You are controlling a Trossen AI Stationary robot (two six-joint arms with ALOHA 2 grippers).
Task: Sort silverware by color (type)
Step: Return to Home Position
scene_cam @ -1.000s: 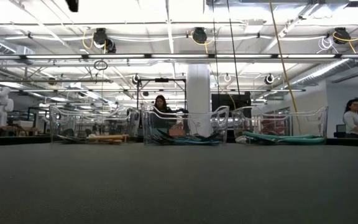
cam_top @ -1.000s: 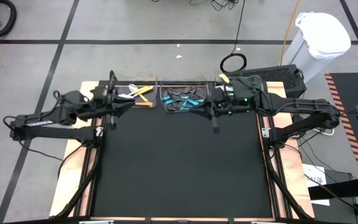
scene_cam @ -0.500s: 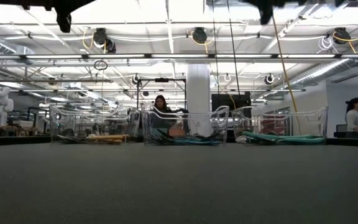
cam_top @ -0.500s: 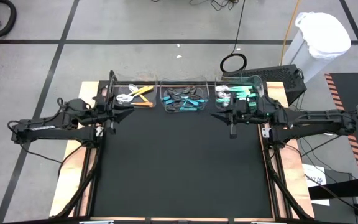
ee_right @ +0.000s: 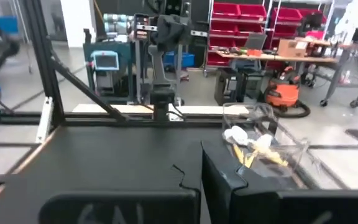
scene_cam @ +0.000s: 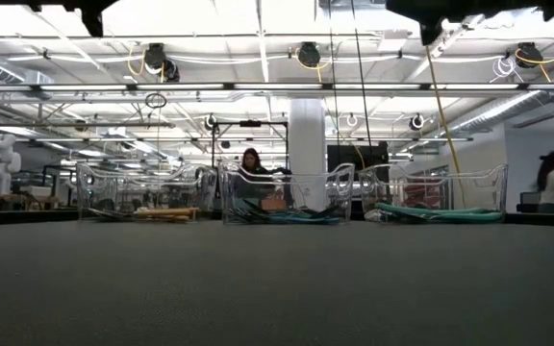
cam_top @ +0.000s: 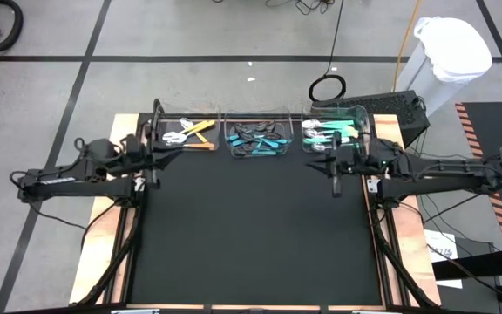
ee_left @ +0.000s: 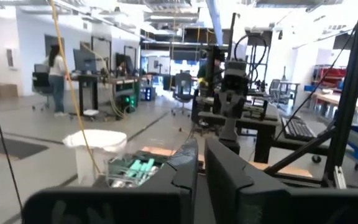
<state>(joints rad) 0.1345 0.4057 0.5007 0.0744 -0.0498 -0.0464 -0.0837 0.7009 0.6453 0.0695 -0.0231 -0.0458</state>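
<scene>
The left arm (cam_top: pixel 68 174) reaches in from the left, its left hand (cam_top: pixel 171 154) pointing right above the far left corner of the surface (cam_top: pixel 251 235). The right arm (cam_top: pixel 434 170) reaches in from the right, its right hand (cam_top: pixel 314 161) pointing left above the far right part. The hands face each other, well apart and raised clear of the surface. Each hand's fingers (ee_left: pixel 182 171) (ee_right: pixel 222 180) are pressed together, holding nothing.

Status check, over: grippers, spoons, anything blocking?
Left gripper and right gripper shut, empty, near the bins. Spoons all in bins. Nothing in the way on the mat.
</scene>
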